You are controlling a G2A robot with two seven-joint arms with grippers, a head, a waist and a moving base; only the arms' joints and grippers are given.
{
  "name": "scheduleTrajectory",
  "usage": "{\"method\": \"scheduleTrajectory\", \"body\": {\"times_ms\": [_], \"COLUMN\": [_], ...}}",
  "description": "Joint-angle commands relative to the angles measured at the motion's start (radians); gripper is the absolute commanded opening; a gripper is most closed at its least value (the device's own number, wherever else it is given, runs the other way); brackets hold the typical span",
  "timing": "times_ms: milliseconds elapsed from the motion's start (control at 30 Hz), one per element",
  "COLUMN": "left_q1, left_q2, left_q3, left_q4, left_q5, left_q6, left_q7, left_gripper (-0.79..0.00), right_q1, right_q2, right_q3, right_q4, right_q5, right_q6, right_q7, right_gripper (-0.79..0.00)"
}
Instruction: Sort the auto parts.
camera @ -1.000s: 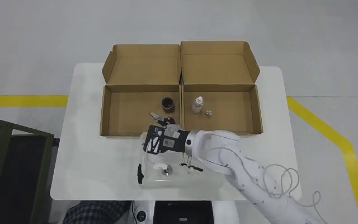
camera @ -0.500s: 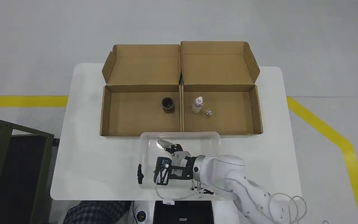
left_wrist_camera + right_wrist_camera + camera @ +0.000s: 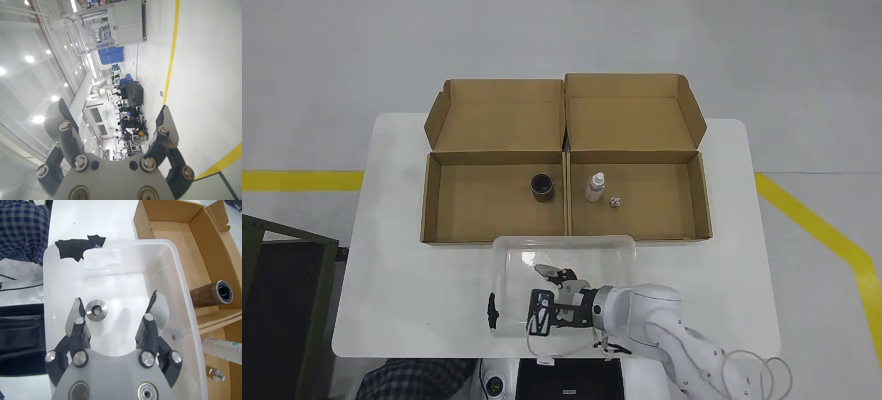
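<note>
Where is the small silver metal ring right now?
In the right wrist view the silver metal ring lies on the floor of the clear plastic bin, between the fingers of the open right gripper, close beside one.

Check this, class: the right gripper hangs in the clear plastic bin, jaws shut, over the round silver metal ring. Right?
Wrong: the right wrist view shows the right gripper in the clear plastic bin over the round silver metal ring with jaws open, not shut.

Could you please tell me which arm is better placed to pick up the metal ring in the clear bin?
Right, probably. The right gripper hangs inside the clear bin, jaws open, one beside the metal ring. The left gripper, also open, points at the room, away from the table.
</note>
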Motion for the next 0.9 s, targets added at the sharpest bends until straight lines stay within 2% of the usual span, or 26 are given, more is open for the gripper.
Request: {"method": "scheduleTrajectory", "body": {"times_ms": [0, 567, 867], "left_q1": [0.000, 0.000, 0.000], "left_q2": [0.000, 0.000, 0.000], "left_q3": [0.000, 0.000, 0.000], "left_q4": [0.000, 0.000, 0.000], "left_q5": [0.000, 0.000, 0.000], "left_q6": [0.000, 0.000, 0.000], "left_q7": [0.000, 0.000, 0.000], "left_gripper": [0.000, 0.000, 0.000], "right_q1": [0.009, 0.062, 0.094], "right_q2": [0.000, -0.007, -0.012], "right_q3": [-0.001, -0.045, -0.074], "right_q4": [0.010, 0.056, 0.085], "right_q5": [0.018, 0.108, 0.160], "right_q6": [-0.012, -0.016, -0.016], "right_q7": [0.018, 0.140, 0.192], "right_gripper": [-0.200, -0.311, -0.326]}}
